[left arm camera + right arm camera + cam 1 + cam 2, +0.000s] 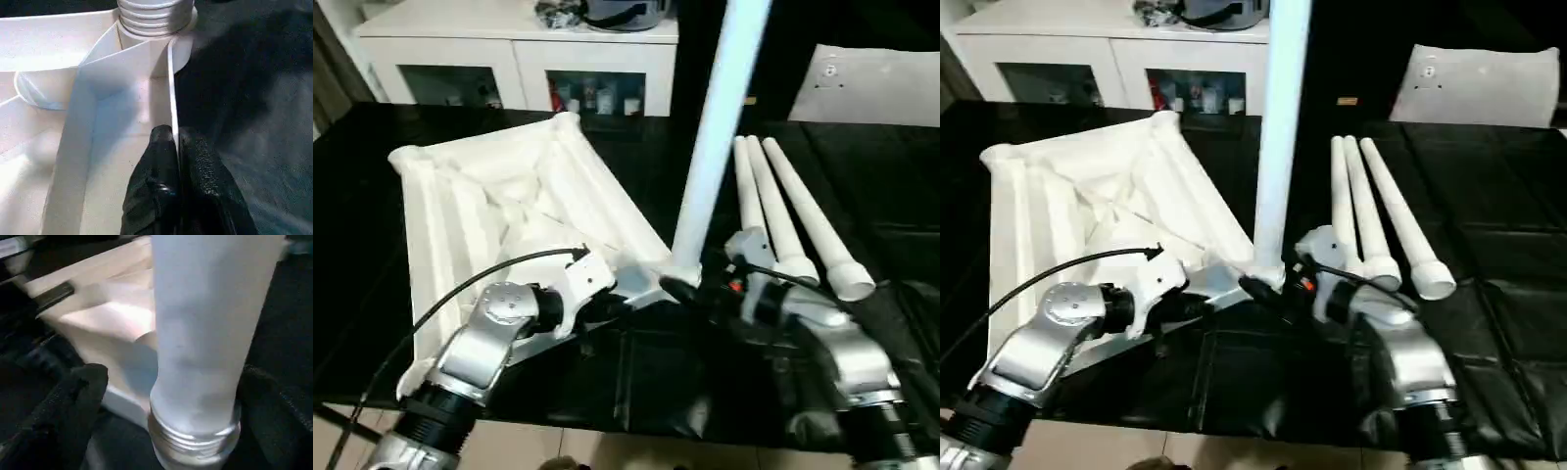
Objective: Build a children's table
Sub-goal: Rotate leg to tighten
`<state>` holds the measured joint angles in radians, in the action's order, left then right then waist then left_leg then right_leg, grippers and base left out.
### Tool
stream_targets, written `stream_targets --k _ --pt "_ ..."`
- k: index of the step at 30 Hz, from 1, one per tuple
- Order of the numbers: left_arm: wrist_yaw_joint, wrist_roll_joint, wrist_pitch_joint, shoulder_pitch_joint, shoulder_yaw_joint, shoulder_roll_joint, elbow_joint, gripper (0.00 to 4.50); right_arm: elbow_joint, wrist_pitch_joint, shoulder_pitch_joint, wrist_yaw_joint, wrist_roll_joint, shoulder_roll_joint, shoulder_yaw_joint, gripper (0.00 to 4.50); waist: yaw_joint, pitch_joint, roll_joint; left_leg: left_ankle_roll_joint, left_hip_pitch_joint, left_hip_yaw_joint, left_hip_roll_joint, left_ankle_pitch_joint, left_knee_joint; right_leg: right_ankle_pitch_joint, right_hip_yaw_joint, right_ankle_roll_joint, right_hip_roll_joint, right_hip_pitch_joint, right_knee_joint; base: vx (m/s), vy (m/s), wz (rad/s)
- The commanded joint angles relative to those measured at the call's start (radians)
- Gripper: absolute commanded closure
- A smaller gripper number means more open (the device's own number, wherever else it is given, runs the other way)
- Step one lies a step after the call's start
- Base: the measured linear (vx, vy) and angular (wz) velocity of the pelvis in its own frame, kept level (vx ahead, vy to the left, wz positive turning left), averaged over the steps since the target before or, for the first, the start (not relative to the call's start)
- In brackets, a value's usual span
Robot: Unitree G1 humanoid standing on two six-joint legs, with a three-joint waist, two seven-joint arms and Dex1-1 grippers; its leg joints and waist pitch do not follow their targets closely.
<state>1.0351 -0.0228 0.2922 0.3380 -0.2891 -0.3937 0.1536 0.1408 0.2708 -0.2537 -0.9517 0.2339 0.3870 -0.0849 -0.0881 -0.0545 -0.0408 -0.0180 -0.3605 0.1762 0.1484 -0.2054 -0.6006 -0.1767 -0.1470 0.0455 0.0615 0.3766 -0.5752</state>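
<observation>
The tabletop [499,206] lies upside down on the black-covered desk [862,176], ribbed underside up, turned so one corner points toward the robot. It is white plastic with raised ribs running between round corner sockets. In the right-hand corner stands one leg [715,147], upright and leaning slightly, its threaded end seated in the socket [156,22]; its top is cut off by the frame edge. The thread rings still show above the socket rim in the right wrist view.

The left tool [176,161] is pinched shut on the tabletop's thin side wall just beside that socket, one black finger on each face of the wall. The right tool [195,382] stands wide, its fingers [73,401] well apart on either side of the leg's lower end and not pressing it; the far finger is partly cut off.

Three more legs [793,220] lie side by side on the desk to the right of the standing one, touching or nearly so, thick ends toward the robot. The tabletop's near left corner is hidden behind the left forearm [480,352].

The desk is bare black cloth to the right of the loose legs and in front of the tabletop, up to its near edge. Behind it stands a white cabinet [519,59] with glass doors; what lies on top is hard to make out.
</observation>
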Motion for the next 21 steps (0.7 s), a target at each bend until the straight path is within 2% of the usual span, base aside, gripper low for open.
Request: stream_targets --k 1,6,11,12,14,15,21 --pt "0.084 0.035 -0.076 0.038 -0.017 -0.015 -0.008 4.50 -0.030 -0.014 0.008 -0.080 0.022 0.030 -0.014 0.03 -0.003 0.064 0.007 0.098 0.008 -0.043 0.102 -0.146 0.068 -0.281 0.088 0.102 0.123 -0.047 0.075 0.000 0.000 0.00" --pt "0.198 0.069 -0.137 0.058 -0.028 -0.041 0.047 4.50 0.011 -0.087 -0.005 -0.169 -0.022 0.096 -0.063 0.03 -0.014 0.063 0.005 0.092 0.006 -0.044 0.106 -0.147 0.068 -0.265 0.086 0.118 0.125 -0.043 0.072 0.000 0.000 0.00" --pt "0.268 0.064 -0.211 0.080 -0.064 -0.074 0.098 4.50 0.030 -0.092 -0.026 -0.235 0.001 0.113 -0.073 0.03 -0.026 0.064 0.005 0.086 0.010 -0.041 0.105 -0.167 0.067 -0.300 0.087 0.115 0.125 -0.042 0.076 0.000 0.000 0.00" --pt "0.279 0.065 -0.215 0.082 -0.066 -0.076 0.102 4.50 0.028 -0.086 -0.027 -0.246 0.006 0.113 -0.076 0.19 -0.028 0.066 0.006 0.084 0.010 -0.042 0.108 -0.163 0.068 -0.294 0.086 0.116 0.126 -0.044 0.072 0.000 0.000 0.00" --pt "0.294 0.066 -0.218 0.087 -0.068 -0.078 0.110 4.50 0.027 -0.083 -0.029 -0.262 0.014 0.117 -0.085 0.19 -0.029 0.066 0.005 0.082 0.009 -0.043 0.111 -0.161 0.068 -0.284 0.087 0.120 0.128 -0.044 0.072 0.000 0.000 0.00" --pt "0.298 0.064 -0.219 0.089 -0.068 -0.079 0.114 4.50 0.027 -0.080 -0.028 -0.268 0.017 0.119 -0.088 0.33 -0.029 0.067 0.006 0.081 0.008 -0.044 0.112 -0.156 0.069 -0.270 0.087 0.125 0.128 -0.044 0.069 0.000 0.000 0.00" --pt "0.315 0.060 -0.264 0.114 -0.071 -0.090 0.166 4.50 0.019 -0.053 -0.017 -0.326 0.036 0.135 -0.110 0.92 -0.030 0.070 0.008 0.082 0.005 -0.043 0.109 -0.146 0.066 -0.280 0.086 0.122 0.130 -0.048 0.070 0.000 0.000 0.00"
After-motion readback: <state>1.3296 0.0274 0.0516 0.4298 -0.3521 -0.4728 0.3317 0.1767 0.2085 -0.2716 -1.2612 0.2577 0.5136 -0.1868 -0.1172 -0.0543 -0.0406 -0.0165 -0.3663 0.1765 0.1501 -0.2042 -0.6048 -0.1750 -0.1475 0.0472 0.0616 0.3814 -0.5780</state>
